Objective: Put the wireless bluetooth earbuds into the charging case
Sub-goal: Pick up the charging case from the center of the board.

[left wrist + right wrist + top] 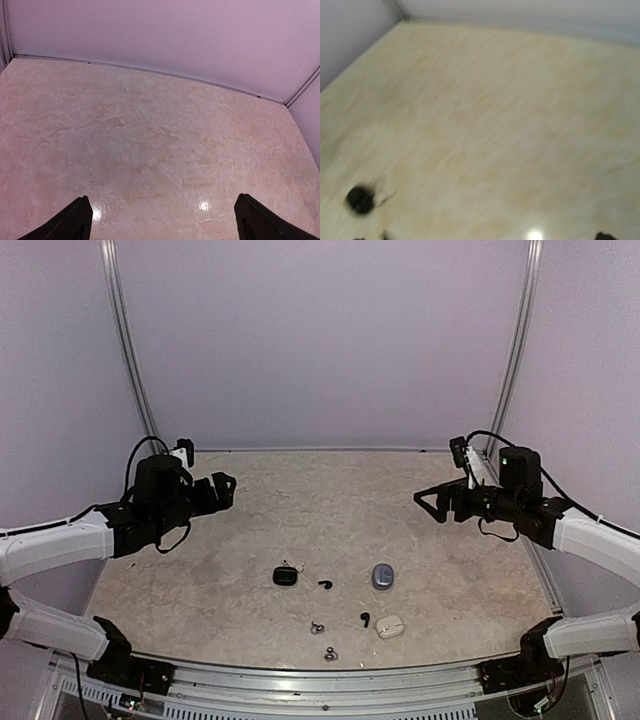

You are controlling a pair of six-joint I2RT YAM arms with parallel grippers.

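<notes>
Both arms are held high and wide at the sides of the counter [300, 490], probably a ready pose that keeps them off the items. Left jaws are spread wide with nothing in them. Right jaws are also apart and empty, though that wrist view is blurred. All items lie loose near the front edge. A black earbud [326, 584] sits between the black case [285, 576] and the grey-blue case [382, 576]. The second black earbud [365, 619] is just beside the white case [389, 627]. A silvery earbud [317, 627] and a second silvery earbud [329, 654] lie nearest the bases. None looks seated in a case yet.

Soft, even overhead light; the top view is sharp, with faint shadows. The left wrist view is crisp and pink-tinted, with two glare spots on the table [150, 125] just ahead of the left gripper [162, 222]. The right wrist view is smeared throughout by motion blur.
</notes>
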